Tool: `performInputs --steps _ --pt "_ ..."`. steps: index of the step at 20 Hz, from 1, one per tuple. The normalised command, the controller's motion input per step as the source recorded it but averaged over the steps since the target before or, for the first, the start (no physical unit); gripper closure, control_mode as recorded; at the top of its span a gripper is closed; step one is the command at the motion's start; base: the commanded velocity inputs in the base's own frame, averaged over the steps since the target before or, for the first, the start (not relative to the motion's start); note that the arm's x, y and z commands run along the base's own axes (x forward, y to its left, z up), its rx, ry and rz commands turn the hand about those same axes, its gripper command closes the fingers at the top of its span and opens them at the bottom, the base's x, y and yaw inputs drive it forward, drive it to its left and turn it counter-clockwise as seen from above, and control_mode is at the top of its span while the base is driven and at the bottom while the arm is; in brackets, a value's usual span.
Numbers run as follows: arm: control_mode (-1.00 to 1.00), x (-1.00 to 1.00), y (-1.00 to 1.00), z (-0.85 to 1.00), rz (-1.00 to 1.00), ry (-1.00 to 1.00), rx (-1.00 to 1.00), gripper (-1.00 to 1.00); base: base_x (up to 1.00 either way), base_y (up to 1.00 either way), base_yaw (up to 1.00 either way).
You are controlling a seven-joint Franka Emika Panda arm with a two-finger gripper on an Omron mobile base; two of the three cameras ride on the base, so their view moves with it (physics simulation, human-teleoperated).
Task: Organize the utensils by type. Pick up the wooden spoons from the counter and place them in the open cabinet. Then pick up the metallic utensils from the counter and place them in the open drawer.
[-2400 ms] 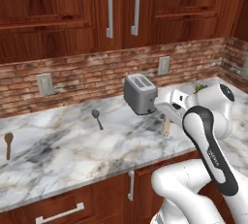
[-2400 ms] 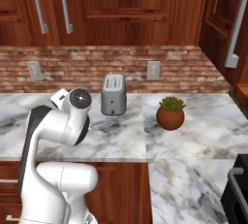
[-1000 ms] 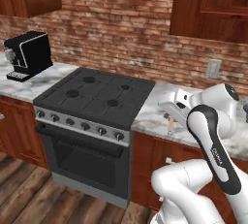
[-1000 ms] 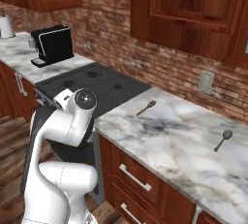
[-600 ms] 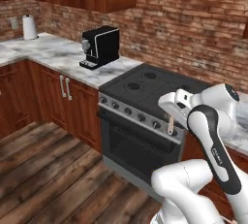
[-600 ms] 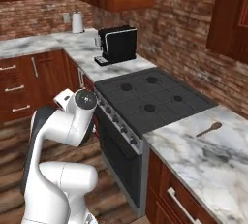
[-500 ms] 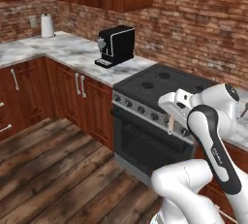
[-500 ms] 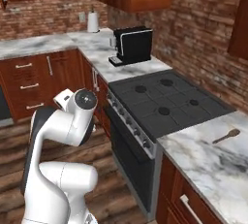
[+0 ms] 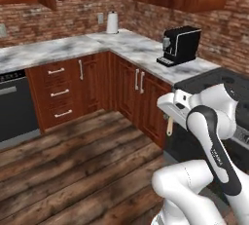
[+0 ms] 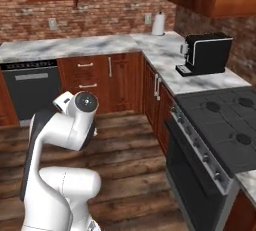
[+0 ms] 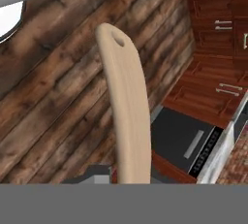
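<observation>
A rendered kitchen with red-brown cabinets, brick walls and a plank floor [image 9: 73, 160]. Going left to right in the left base view: a black dishwasher [image 9: 14, 107] at nine o'clock, then a marble bench [image 9: 58, 48] running along the back wall and turning a corner, with a white paper-towel roll [image 9: 112, 23] at twelve o'clock and a black coffee machine [image 9: 181, 45] at two o'clock. The white robot arm fills the four o'clock area, beside a black stove [image 9: 214, 80].

The pincer [image 9: 169, 120] is clamped on the pale tan wooden spoon [image 9: 169, 124], which hangs below the hand at three o'clock, well clear of any bench. In the hand view the spoon's handle [image 11: 127, 116] rises from six o'clock toward twelve, its hanging hole at the far end, with floorboards behind it.

The spoon seems to be carried this way, tucked close to the body, so it stays secure while the base travels. Judging from this, the robot is mid-transport toward the open cabinet; release has not yet happened.
</observation>
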Motion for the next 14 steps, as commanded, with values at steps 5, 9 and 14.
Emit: performInputs --steps 5,9,14 --pt "1.00 0.00 0.00 0.00 0.00 0.00 0.00 1.00 0.38 0.85 0.29" --pt "1.00 0.00 0.00 0.00 0.00 0.00 0.00 1.00 0.52 0.73 0.30" --pt "1.00 0.00 0.00 0.00 0.00 0.00 0.00 1.00 0.66 0.61 0.27"
